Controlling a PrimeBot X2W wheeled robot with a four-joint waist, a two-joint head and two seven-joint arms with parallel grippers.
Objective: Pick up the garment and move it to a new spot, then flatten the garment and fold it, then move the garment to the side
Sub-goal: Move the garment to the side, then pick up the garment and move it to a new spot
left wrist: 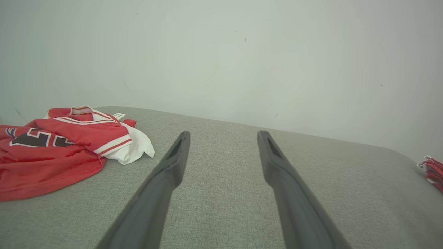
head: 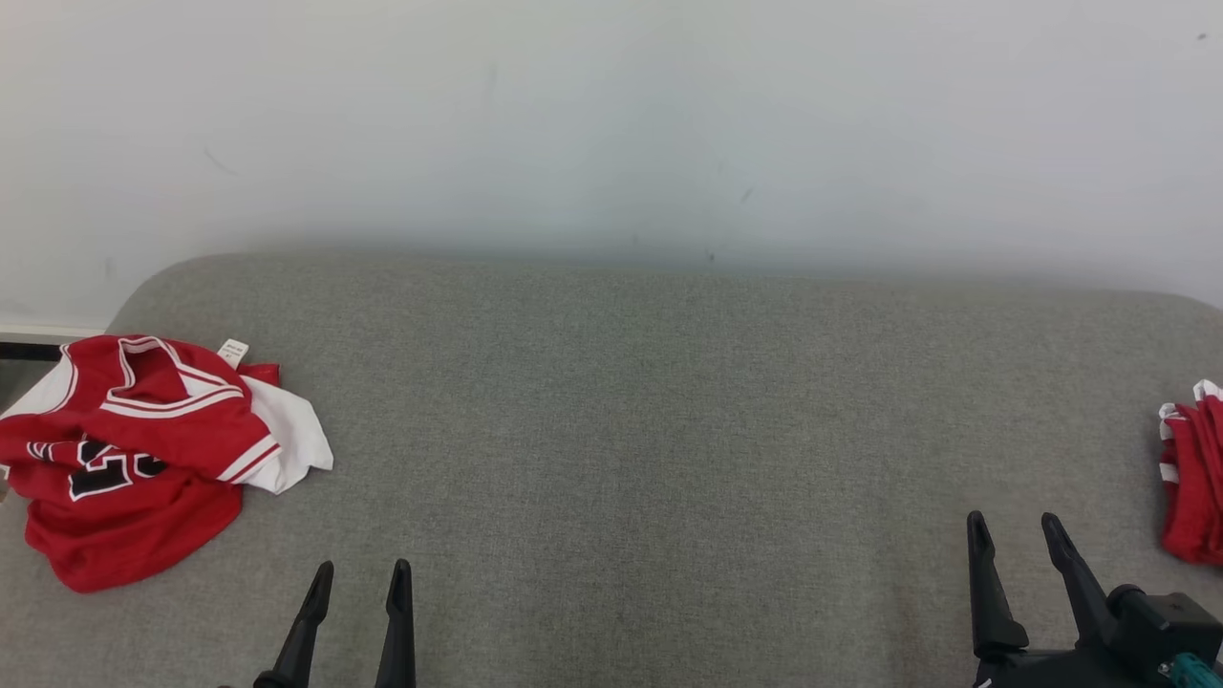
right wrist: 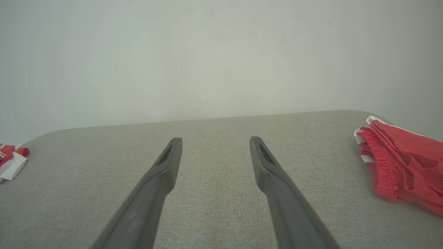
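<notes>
Well left of left end effector, untouched: crumpled red garment.

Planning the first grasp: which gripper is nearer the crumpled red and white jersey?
Left. The left gripper hovers just right of the jersey, toward the robot, not touching it. The right gripper is far across the grey cushion, close to the red shorts.

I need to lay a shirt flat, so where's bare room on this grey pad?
The middle of the pad is bare, from the jersey at the left end to the red cloth at the right edge, back to the wall. Crowded: those two ends; the left end effector and right end effector take the near edge.
</notes>
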